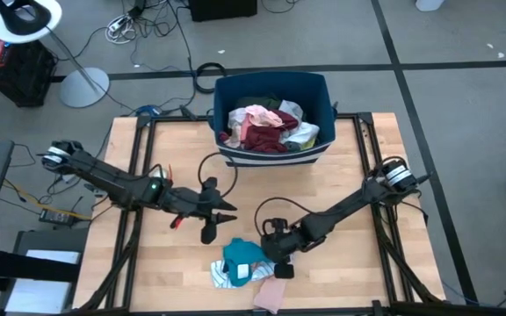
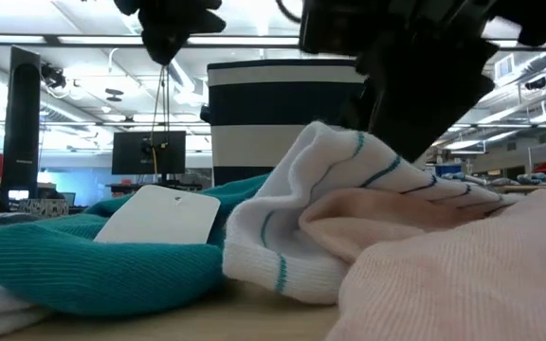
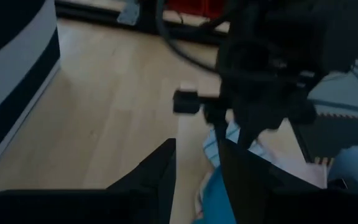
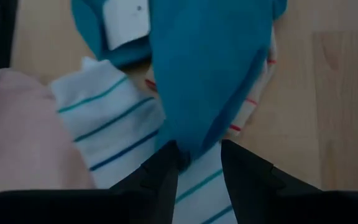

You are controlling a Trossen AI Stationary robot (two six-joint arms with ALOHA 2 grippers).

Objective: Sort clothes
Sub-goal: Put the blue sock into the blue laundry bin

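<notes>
The right hand (image 4: pixel 197 163) was closing on a teal garment (image 4: pixel 210 68) over the striped one (image 4: pixel 114 134); a thin grip might slip. The left hand (image 1: pixel 220 212) hovered, narrowly parted, empty.

Bare wood lies open all around the dark blue rectangular plastic bin (image 1: pixel 273 156) except behind it, where it sits at the light wooden table (image 1: pixel 183 272)'s far edge. Well in front of the bin, a small heap of teal, striped and pink garments (image 1: pixel 249 268) blocks the near-middle, with the right gripper (image 1: pixel 278 257) on it and the left gripper (image 1: pixel 213 219) between heap and bin.
</notes>
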